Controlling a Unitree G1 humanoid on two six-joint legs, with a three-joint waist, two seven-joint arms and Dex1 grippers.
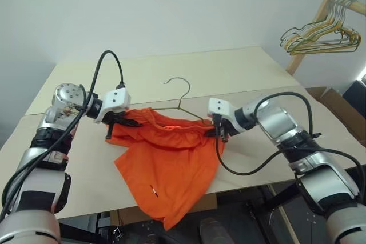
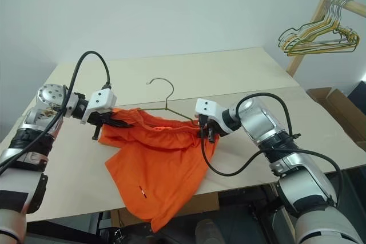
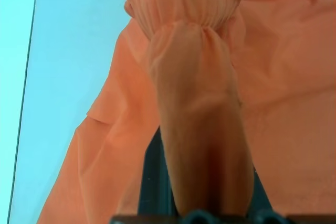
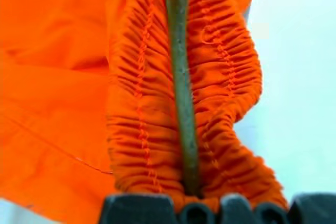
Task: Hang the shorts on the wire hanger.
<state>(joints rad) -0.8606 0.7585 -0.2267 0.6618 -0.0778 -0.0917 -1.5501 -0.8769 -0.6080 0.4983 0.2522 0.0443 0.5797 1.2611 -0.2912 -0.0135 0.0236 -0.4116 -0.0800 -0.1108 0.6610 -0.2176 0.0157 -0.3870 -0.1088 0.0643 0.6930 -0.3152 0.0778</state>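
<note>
The orange shorts (image 1: pixel 166 161) hang between my two grippers above the table, their legs trailing down over the front edge. The thin grey-olive wire hanger (image 1: pixel 182 92) stands behind them, hook up, with its lower wire lost in the gathered waistband. My left gripper (image 1: pixel 128 123) is shut on the waistband's left end; in the left wrist view the orange fabric (image 3: pixel 199 103) wraps over a finger. My right gripper (image 1: pixel 220 132) is shut on the waistband's right end. In the right wrist view the hanger wire (image 4: pixel 181 77) runs along the gathered waistband (image 4: pixel 136 129) into the jaws.
The beige table (image 1: pixel 240 70) stretches behind the shorts. A bunch of yellow, green and tan hangers (image 1: pixel 320 38) hangs on a wooden rack at the upper right. A cardboard box (image 1: pixel 337 104) stands past the table's right edge.
</note>
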